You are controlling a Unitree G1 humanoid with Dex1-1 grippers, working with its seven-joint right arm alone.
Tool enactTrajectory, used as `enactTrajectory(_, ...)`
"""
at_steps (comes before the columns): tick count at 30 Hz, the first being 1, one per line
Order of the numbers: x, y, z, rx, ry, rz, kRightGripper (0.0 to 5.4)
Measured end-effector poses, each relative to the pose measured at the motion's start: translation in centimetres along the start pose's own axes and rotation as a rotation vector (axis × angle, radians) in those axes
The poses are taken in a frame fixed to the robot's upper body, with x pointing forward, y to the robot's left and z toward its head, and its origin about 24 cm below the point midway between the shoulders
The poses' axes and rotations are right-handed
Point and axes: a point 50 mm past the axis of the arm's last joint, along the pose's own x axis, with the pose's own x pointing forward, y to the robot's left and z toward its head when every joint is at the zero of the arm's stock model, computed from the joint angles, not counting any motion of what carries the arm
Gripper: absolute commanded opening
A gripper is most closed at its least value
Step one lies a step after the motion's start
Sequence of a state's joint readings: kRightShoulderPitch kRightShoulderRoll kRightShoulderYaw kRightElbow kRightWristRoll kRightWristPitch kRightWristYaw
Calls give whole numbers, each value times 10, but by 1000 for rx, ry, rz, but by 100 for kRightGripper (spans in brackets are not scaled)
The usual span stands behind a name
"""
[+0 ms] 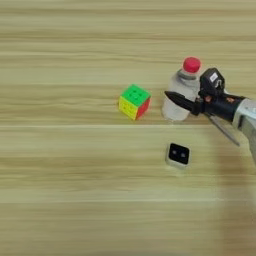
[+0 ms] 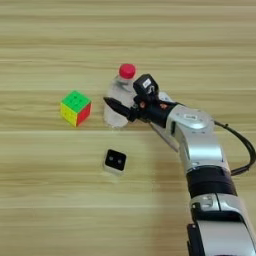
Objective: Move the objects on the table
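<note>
- The wide light wooden worktop with horizontal grain stripes is seen from above, and the whole view is filled by it.
- A clear plastic bottle with a red cap is stood upright a bit above the middle of the worktop, cap end pointing toward 12 o'clock in the picture.
- The gripper, two black fingers on a silver forearm, is brought in from the 4 o'clock side and is sitting right at the bottle.
- One black finger is seen lying across the front of the bottle's body; the other one is hidden behind the bottle, so it looks like the bottle is straddled by them. Whether it's actually squeezed or just loosely bracketed can't be told from here.
- A green-yellow-red puzzle cube is parked at the bottle's 9 o'clock, near it but not touching, green face up.
- A small white box with a black face is found at the bottle's 6 o'clock, apart from it, with two tiny dots visible on the black face.
- Under the forearm, at the bottle's 4 o'clock, a thin grey strip is poking out; what it is can't be made out.
- A black cable is looped off the forearm toward 3 o'clock.
</note>
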State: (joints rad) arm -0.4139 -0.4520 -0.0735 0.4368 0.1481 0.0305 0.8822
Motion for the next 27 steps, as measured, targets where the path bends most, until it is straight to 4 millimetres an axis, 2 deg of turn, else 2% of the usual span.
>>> enactTrajectory(6,0,3,12,-26,-53,24,328)
enactTrajectory(16,-3,21,28,-76,-162,121,328)
enactTrajectory(20,-6,36,38,-112,-221,218,328)
enactTrajectory(27,-8,64,42,-139,-260,405,328)
